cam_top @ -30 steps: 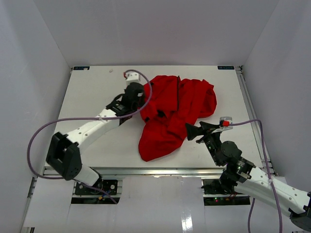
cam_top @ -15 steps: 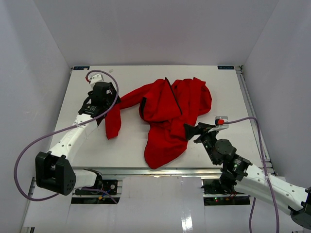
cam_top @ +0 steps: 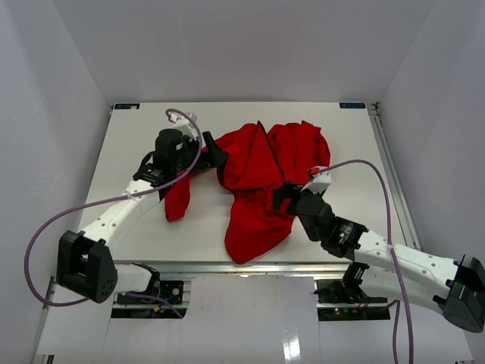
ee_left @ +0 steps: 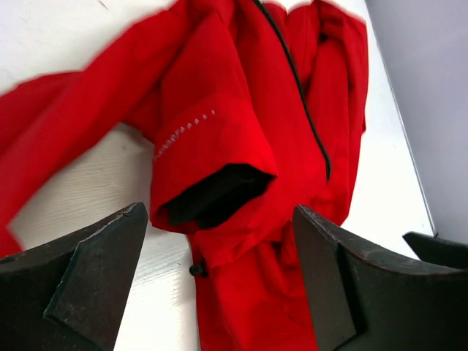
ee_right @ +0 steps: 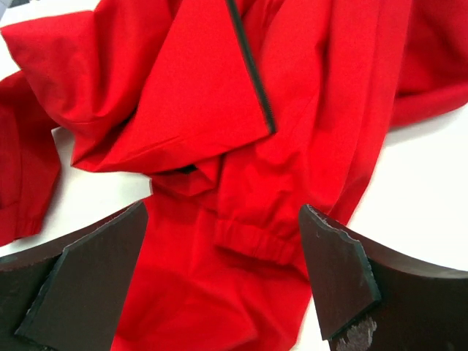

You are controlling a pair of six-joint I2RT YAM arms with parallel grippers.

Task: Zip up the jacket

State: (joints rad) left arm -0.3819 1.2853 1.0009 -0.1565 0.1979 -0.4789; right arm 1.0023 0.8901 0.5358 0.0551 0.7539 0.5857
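The jacket (cam_top: 265, 171) lies crumpled at the middle of the table (cam_top: 136, 136), somewhat toward the far edge. One sleeve (cam_top: 176, 197) trails toward the left edge and a long fold reaches close to the near edge. It is not laid flat. The front panels are folded over each other, and only a stretch of the dark zipper (ee_right: 251, 69) shows along one turned-back edge. No slider can be made out.

The left gripper (ee_left: 219, 216) hovers over the left side of the garment near a dark sleeve opening (ee_left: 212, 194), jaws apart and holding nothing. The right gripper (ee_right: 223, 212) hangs above an elastic cuff (ee_right: 256, 243) on the near side, also spread and empty.

Judgement: the step in hand is spreading the garment; zipping has not begun. The next move calls for pulling the panels flat so both zipper edges lie side by side and the slider is exposed.

Bare surface lies toward the far-left corner, the left edge and along the right edge. Room toward the near edge is tight.
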